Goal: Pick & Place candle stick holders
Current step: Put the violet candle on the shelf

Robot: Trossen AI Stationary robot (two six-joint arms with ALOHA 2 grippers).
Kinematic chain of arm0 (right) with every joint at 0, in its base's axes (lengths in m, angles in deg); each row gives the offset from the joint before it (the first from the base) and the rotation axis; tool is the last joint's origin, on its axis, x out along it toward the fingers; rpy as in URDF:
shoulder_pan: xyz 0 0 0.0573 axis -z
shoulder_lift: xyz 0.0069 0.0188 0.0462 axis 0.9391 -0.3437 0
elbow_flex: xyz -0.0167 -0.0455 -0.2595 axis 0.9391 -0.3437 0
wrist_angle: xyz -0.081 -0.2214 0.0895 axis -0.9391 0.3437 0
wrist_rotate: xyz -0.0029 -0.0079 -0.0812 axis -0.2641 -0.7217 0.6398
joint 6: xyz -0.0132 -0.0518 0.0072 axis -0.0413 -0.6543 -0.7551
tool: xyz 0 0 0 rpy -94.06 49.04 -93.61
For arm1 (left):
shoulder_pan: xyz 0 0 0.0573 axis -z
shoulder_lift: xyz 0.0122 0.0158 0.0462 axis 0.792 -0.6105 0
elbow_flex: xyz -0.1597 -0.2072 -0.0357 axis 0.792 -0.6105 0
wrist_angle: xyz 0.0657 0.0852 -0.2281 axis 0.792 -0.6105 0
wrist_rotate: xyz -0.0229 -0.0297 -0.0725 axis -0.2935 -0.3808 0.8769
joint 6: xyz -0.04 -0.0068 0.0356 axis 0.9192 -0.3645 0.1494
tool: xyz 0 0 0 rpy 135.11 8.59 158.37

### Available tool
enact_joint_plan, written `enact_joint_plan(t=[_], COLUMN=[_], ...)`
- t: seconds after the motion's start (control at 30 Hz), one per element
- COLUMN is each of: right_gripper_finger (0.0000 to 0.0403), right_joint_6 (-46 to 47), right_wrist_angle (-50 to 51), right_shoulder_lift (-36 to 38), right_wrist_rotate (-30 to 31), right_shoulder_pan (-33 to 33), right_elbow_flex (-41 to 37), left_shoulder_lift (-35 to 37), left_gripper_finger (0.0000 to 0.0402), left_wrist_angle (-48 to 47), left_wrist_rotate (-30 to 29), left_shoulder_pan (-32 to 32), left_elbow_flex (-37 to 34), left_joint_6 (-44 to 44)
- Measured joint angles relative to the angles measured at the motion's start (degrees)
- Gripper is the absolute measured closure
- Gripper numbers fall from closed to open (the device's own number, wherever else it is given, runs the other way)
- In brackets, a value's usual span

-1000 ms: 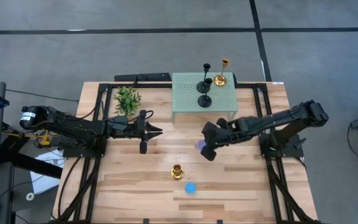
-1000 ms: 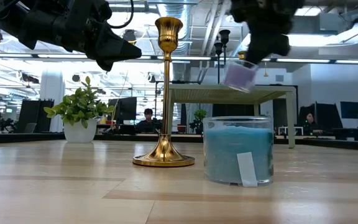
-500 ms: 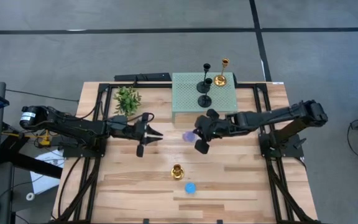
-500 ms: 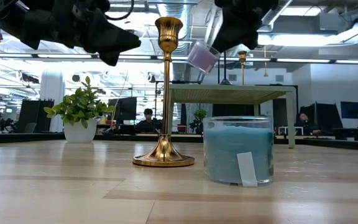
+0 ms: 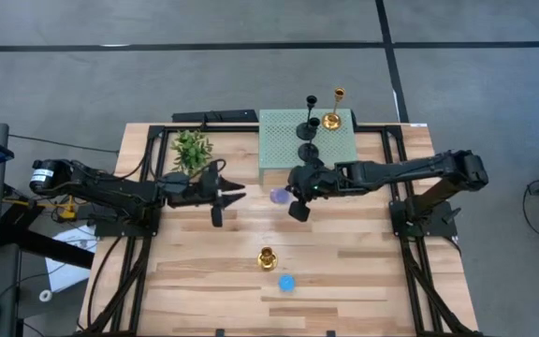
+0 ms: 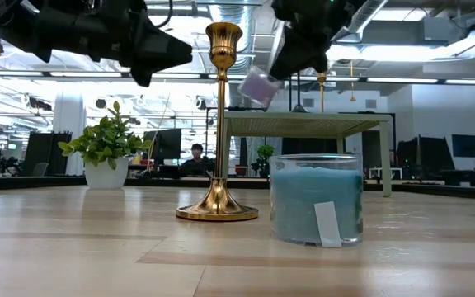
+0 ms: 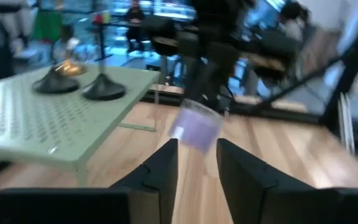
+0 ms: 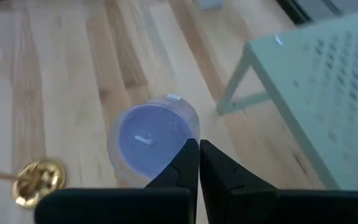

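Note:
My right gripper [image 5: 288, 198] is shut on a small purple candle jar [image 5: 278, 196] and holds it in the air in front of the green perforated side table [image 5: 330, 150]. My left gripper [image 5: 236, 195] is open and empty, level, with its fingertips pointing at the jar [image 7: 194, 127] a short way off. One gold candle stick holder [image 5: 267, 257] stands upright on its base near the table's middle. Two black holders [image 5: 308, 150] and one gold holder [image 5: 331, 119] stand on the side table. My right gripper pinches the purple jar at its rim [image 8: 190, 138], on one side of the mouth, between its two nearly closed fingers. The fingers come from the table's right side. The jar is lifted clear of the table and tilted [image 6: 260, 85].
A blue candle jar [image 5: 287, 282] stands beside the gold holder near the front. A green potted plant [image 5: 192, 148] stands at the far left, close behind my left gripper. Bare wood lies to the left and right of the middle.
My right gripper has carried the purple jar up and toward the table's left and far side, closer to my left gripper, and the jar has tipped further over.

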Motion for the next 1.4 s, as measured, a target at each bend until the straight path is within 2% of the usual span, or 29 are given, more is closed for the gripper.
enact_joint_plan(t=[0.13, 0.23, 0.33, 0.47, 0.53, 0.67, 0.73, 0.83, 1.0, 1.07, 1.2, 1.27, 1.4], right_gripper_finger=[0.0403, 0.0403, 0.0403, 0.0403, 0.0403, 0.0403, 0.0403, 0.0403, 0.0403, 0.0403, 0.0403, 0.0403, 0.0403], right_joint_6=[-4.06, -6.17, -9.46, -13.71, -15.34, -15.93, -15.89, -15.91, -16.35, -16.33, -16.37, -17.15, -17.49], right_wrist_angle=[-3.43, -3.22, -7.40, -11.93, -14.22, -14.43, -14.75, -15.31, -16.57, -13.69, -4.26, 0.44, 9.30], right_shoulder_lift=[-1.57, -2.49, -5.12, -8.82, -10.68, -12.30, -12.53, -12.96, -12.95, -12.92, -12.77, -12.77, -12.77], right_wrist_rotate=[0.01, 0.66, 2.33, 1.30, 1.18, -0.80, -3.04, -3.23, -3.20, -2.65, 3.25, 5.38, 5.81], right_shoulder_pan=[-0.07, -0.15, -0.76, -1.25, -1.25, -0.98, -0.46, -0.23, 0.40, 0.44, -0.47, -0.87, 0.40], right_elbow_flex=[-0.03, -0.28, -0.09, -0.13, -0.14, -0.17, -0.13, -0.20, 1.53, 4.34, 10.19, 12.97, 19.26], left_shoulder_lift=[0.00, 0.00, -0.04, -1.79, -2.58, -3.73, -4.04, -4.46, -5.07, -4.90, -3.17, -2.44, -0.93], left_gripper_finger=[0.0323, 0.0348, 0.0373, 0.0397, 0.0398, 0.0398, 0.0399, 0.0399, 0.0399, 0.0398, 0.0398, 0.0399, 0.0397], left_wrist_angle=[0.07, 0.29, 0.24, -1.46, -7.13, -23.19, -28.87, -34.61, -34.63, -34.48, -36.91, -39.72, -42.97], left_wrist_rotate=[-4.33, -4.32, -4.66, -8.85, -11.63, -13.30, -13.84, -14.67, -14.88, -14.83, -14.35, -16.65, -23.38], left_shoulder_pan=[-0.01, 0.03, 0.82, 2.95, 3.55, 3.88, 3.87, 3.40, 3.50, 3.85, 5.60, 6.52, 8.20], left_elbow_flex=[0.00, 0.00, 0.00, 0.10, 1.35, 6.67, 10.08, 14.61, 20.09, 21.03, 21.18, 21.18, 19.71], left_joint_6=[7.74, 16.31, 24.96, 33.70, 36.32, 38.97, 38.81, 35.63, 25.70, 20.91, 8.63, 5.87, 1.55])
